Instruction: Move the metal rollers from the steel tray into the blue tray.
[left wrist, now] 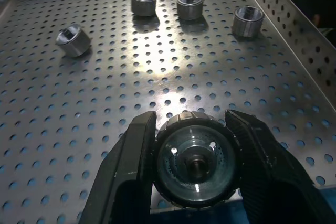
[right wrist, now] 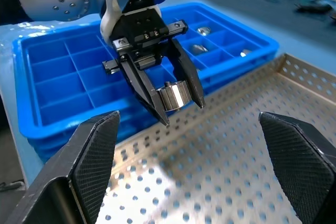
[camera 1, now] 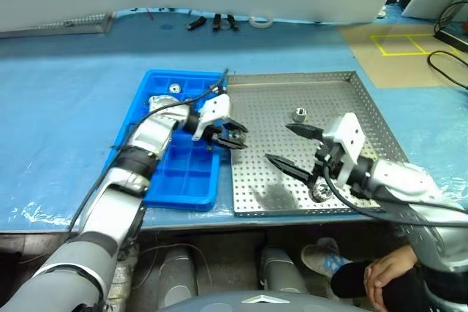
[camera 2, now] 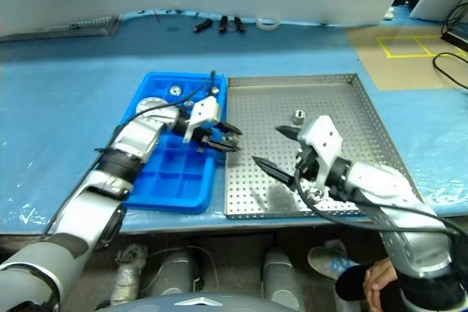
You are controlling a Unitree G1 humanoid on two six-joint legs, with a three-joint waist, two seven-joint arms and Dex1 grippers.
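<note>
Left hand (right wrist: 170,95), clenched on a metal roller (right wrist: 173,96), should clear the blue tray (camera 1: 186,180) rim before releasing; right hand (camera 1: 292,147) is released.

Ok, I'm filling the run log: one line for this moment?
left gripper: shut on shiny silver metal roller, above steel tray edge | right gripper: open, empty | blue compartment tray
</note>
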